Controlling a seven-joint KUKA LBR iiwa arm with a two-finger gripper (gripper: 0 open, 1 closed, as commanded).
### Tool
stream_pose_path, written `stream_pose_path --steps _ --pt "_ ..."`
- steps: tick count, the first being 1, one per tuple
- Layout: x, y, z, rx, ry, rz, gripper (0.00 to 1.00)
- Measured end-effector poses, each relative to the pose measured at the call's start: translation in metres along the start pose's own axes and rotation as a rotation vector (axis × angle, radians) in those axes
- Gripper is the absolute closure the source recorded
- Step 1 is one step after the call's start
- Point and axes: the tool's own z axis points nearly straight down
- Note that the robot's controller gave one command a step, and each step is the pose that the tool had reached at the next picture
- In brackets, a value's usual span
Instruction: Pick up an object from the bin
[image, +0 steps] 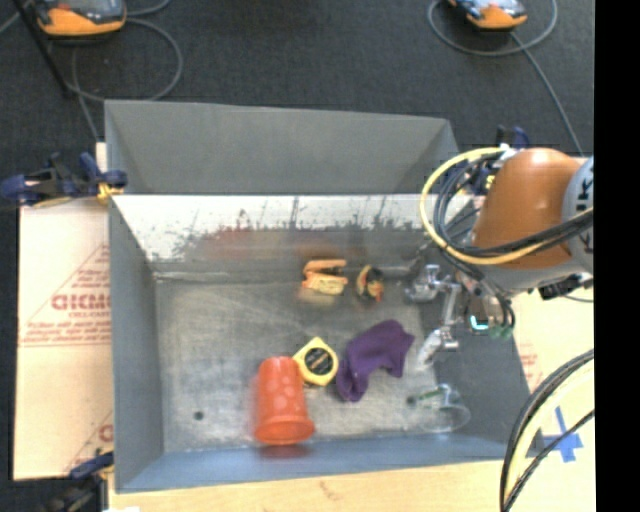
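A grey metal bin (130, 330) stands on printed cardboard, and the arm enters from the right of the frame under an orange wrist cover (525, 205) with looped cables.

The gripper (438, 340) hangs low at the right side of the bin floor. Whether it is open or closed cannot be told. No item is visible in its grasp.

The nearest item is a crumpled purple cloth (375, 355), right of centre on the bin floor, with its right edge just beside the gripper.

- Yellow tape measure (315, 362): touching the cloth's left side.
- Orange cup (282, 400): lower centre-left, just beside the tape measure.
- Toy burger (324, 280): near the back wall, upper centre.
- Small brown-and-orange round item (370, 285): just right of the burger.
- Small pale item (438, 400), kind unclear: lower right corner, below the gripper.
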Motion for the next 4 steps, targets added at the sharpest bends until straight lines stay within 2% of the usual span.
stream_pose_path --steps 1,2,3,4 --pt "-0.002 0.000 -0.004 0.001 -0.007 -0.003 0.00" --pt "-0.003 0.079 0.047 -0.001 -0.006 -0.665 1.00" --pt "-0.003 0.079 0.047 0.000 -0.006 -0.665 0.00" --pt "-0.003 0.079 0.047 0.000 -0.006 -0.666 0.00"
